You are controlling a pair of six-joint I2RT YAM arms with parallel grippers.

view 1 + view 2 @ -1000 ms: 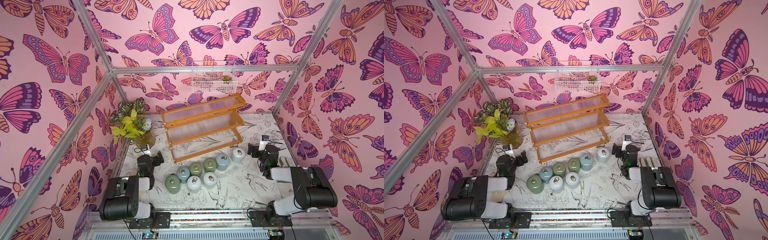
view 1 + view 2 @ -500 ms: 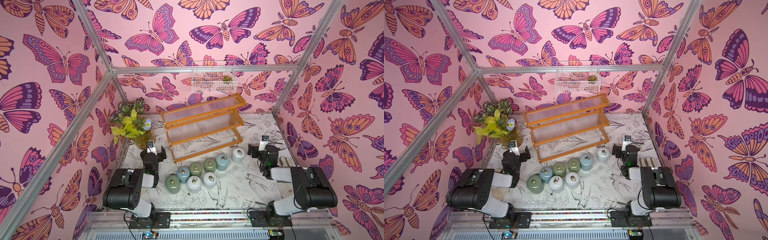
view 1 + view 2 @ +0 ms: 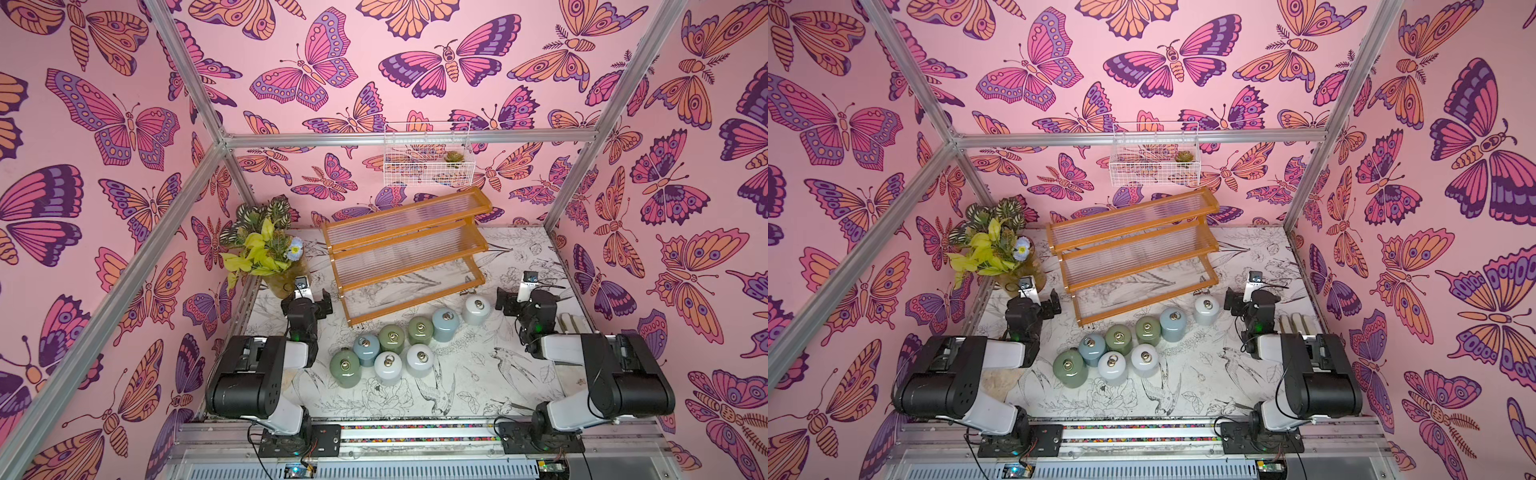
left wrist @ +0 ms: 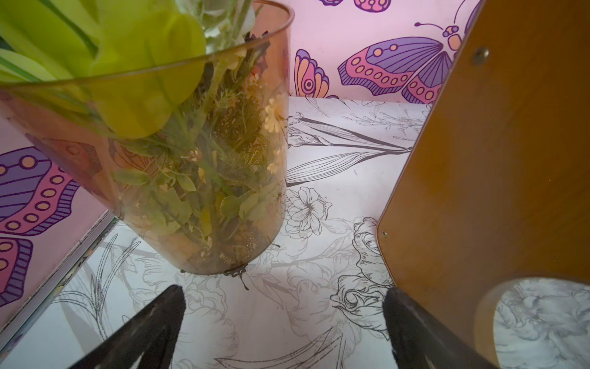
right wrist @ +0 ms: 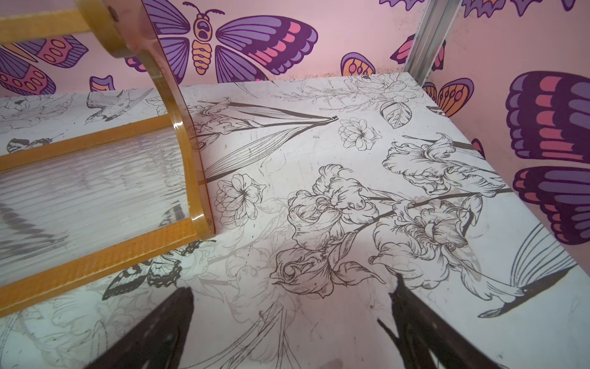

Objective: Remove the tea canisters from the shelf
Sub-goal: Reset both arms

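Several tea canisters, sage green [image 3: 345,368], light blue [image 3: 445,324] and white [image 3: 476,309], stand in a loose cluster on the table in front of the shelf [image 3: 403,253], also seen in the other top view with three green [image 3: 1070,368]. All three tiers of the orange-framed shelf [image 3: 1133,249] are bare. My left gripper [image 3: 307,297] is open between the vase and the shelf's left side panel [image 4: 479,159], nothing between its fingers [image 4: 172,313]. My right gripper [image 3: 505,301] is open, just right of the white canister, near the shelf's right end [image 5: 95,198]. Neither wrist view shows a canister.
A glass vase of leaves and flowers [image 3: 266,253] stands at the back left, close ahead of the left gripper [image 4: 284,306]. A white wire basket [image 3: 428,156] hangs on the back wall. A pale ribbed object [image 3: 571,322] lies by the right wall. Butterfly walls enclose the table.
My left gripper has moved away from the front edge toward the vase and the shelf's left end. The right arm and the canisters have stayed put.
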